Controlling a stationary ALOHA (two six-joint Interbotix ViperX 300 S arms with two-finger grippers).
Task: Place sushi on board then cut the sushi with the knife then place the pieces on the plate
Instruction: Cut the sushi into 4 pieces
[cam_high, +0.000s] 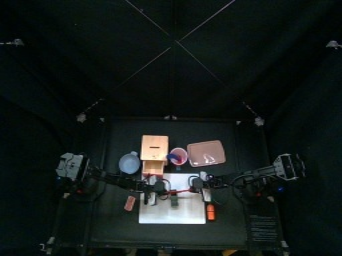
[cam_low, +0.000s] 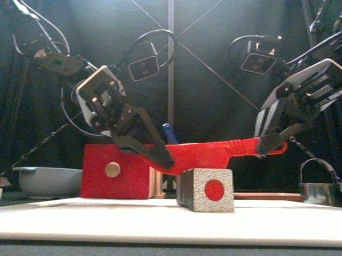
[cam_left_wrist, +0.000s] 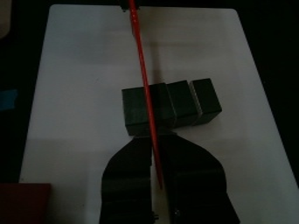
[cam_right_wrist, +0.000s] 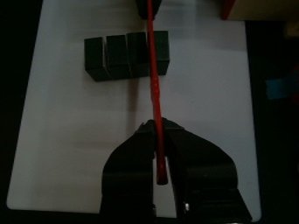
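Observation:
A sushi roll (cam_low: 206, 190) of four dark green blocks (cam_left_wrist: 170, 106) lies on the white cutting board (cam_low: 120, 216). A red toy knife (cam_low: 221, 153) hangs level above it, spanning from my left gripper (cam_low: 158, 158) to my right gripper (cam_low: 274, 146). Each gripper is shut on one end of it. In the left wrist view the blade's edge (cam_left_wrist: 142, 61) runs from the left gripper (cam_left_wrist: 153, 145) across the roll, near the gap between two blocks. In the right wrist view the blade (cam_right_wrist: 153, 70) leaves the right gripper (cam_right_wrist: 159, 131) and passes over the roll (cam_right_wrist: 126, 54).
Behind the board stand the wooden box with its red drawer front (cam_low: 114, 170), the red cup (cam_high: 178, 155) with a blue knife (cam_low: 168, 131), the pink tray (cam_high: 207, 153) and the blue-grey bowl (cam_low: 47, 180). A metal cutter (cam_low: 317, 190) sits right.

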